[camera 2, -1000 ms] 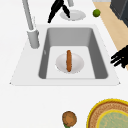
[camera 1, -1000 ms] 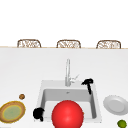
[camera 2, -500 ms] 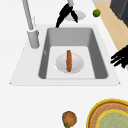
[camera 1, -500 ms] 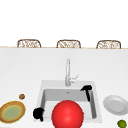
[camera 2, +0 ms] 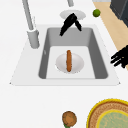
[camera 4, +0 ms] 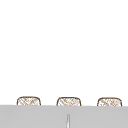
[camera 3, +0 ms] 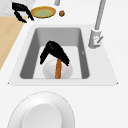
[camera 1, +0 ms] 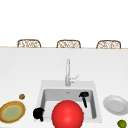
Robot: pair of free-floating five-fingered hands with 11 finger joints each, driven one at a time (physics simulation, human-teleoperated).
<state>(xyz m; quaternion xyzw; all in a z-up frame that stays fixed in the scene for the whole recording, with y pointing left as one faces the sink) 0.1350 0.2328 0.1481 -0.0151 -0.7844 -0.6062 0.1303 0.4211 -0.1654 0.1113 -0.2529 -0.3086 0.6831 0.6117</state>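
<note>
White counter [camera 1: 25, 72], grey sink basin [camera 2: 96, 50]: right hand [camera 3: 53, 52] hovers fingers-down, relaxed, holding nothing, over brown sausage [camera 2: 68, 60] on white plate [camera 2: 77, 63] mid-basin. Reach step; grasp needs lowering. Left hand [camera 1: 38, 113] idles at front-left rim, open.

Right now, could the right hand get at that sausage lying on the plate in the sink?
Probably yes. The right hand hangs inside the sink, fingers straight and pointing down, just above the sausage on its white plate. Nothing lies between them.
</note>
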